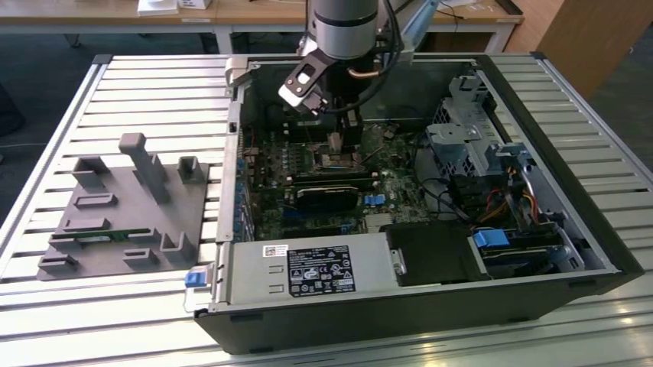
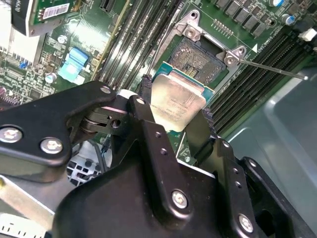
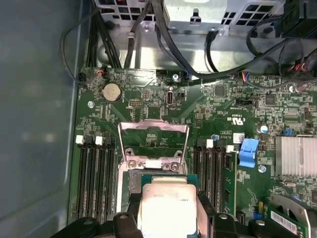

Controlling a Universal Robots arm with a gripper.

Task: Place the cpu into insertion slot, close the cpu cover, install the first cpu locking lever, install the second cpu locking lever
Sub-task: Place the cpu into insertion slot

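The cpu is a pale silvery square chip, and my gripper is shut on it, one black finger on each side. It hangs tilted just above the insertion slot, a black socket with a silver rim on the green board. In the first wrist view the cpu hides most of the slot, and the cpu cover stands flipped open beyond it. A thin locking lever sticks out beside the socket. In the exterior view my gripper is low inside the computer case.
The open computer case lies on a slatted table. Memory slots flank the socket. A long black card, a drive cage and cables crowd the inside. A grey fixture sits at the exterior view's left.
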